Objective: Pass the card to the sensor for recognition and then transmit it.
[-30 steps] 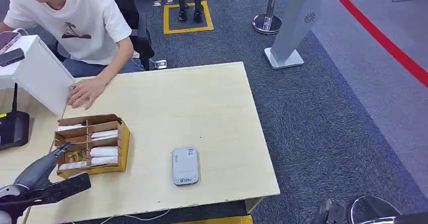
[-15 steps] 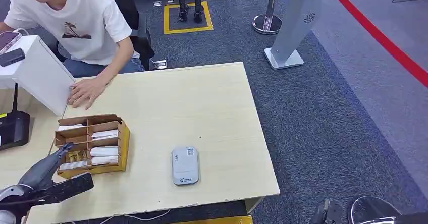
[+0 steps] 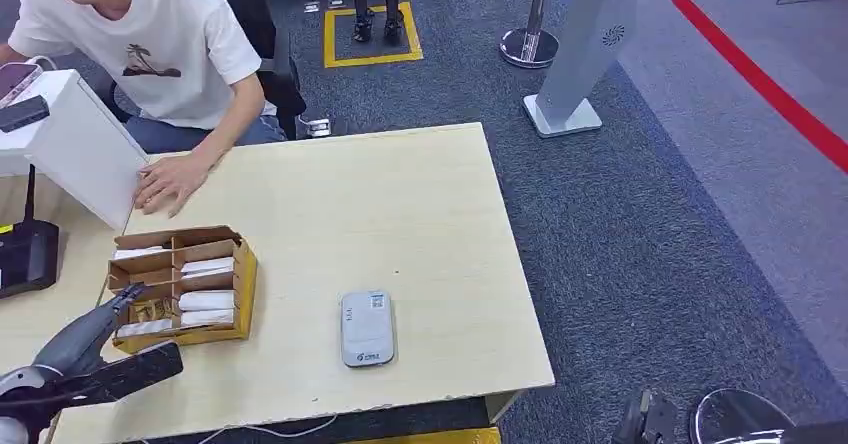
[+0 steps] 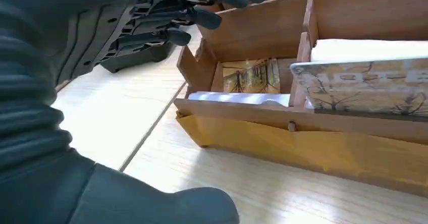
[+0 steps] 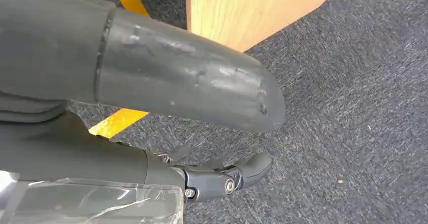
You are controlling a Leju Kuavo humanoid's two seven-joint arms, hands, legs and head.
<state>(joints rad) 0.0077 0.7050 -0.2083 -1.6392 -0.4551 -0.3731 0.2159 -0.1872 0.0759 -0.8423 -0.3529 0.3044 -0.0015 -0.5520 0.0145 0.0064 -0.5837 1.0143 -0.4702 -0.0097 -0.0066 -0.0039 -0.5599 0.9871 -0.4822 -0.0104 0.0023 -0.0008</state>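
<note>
A wooden compartment box (image 3: 243, 282) holds stacks of white cards (image 3: 205, 301) and stands at the table's left. In the left wrist view the box (image 4: 303, 128) is close ahead, with a patterned card (image 4: 361, 85) upright in one slot. My left hand (image 3: 95, 349) hovers just in front of the box's near left corner. Its fingers (image 4: 192, 17) are spread above the thumb (image 4: 151, 204) and hold nothing. The grey sensor (image 3: 367, 328) lies flat near the table's front edge. My right hand (image 3: 650, 424) hangs beside the table over the carpet, fingers (image 5: 222, 176) loose and empty.
A person in a white T-shirt sits at the far left with a hand (image 3: 170, 179) resting on the table. A white box (image 3: 70, 144) and a black device (image 3: 25, 254) stand at the left edge. A stanchion (image 3: 530, 44) and a grey sign stand (image 3: 585, 54) are on the carpet beyond.
My left hand has stayed still by the card box. The person, the sensor and my right hand have stayed where they were.
</note>
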